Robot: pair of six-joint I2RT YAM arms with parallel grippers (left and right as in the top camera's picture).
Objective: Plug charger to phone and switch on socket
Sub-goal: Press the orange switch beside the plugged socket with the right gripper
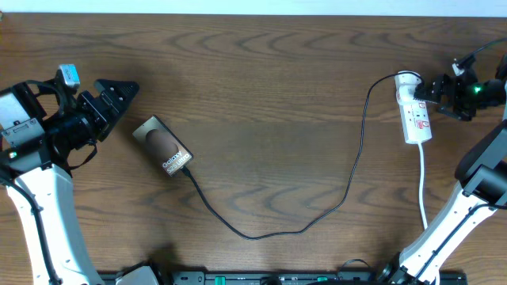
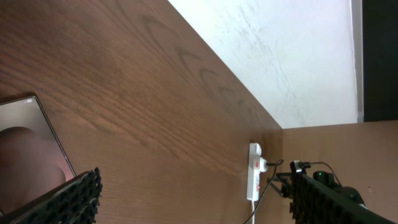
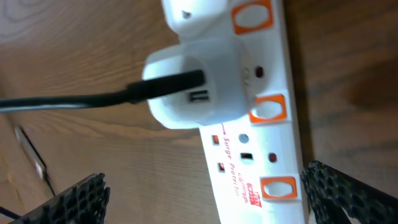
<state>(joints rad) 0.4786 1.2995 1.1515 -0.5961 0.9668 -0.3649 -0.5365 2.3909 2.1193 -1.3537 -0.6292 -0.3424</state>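
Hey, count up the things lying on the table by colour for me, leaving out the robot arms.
Black or dark: 1, the long thin black charger cable.
Silver-grey: 1, the rectangular phone with a brown oval.
White: 2, the elongated white plastic power strip and the white blocky adapter plugged into it.
Total: 4

The table (image 1: pixel 261 71) is dark brown woodgrain. The phone (image 1: pixel 163 146) is silver-grey, with a brown oval and white lettering. The charger (image 1: pixel 364 131) is black. The socket (image 1: pixel 417 120) is white with orange-red switches (image 3: pixel 268 107).
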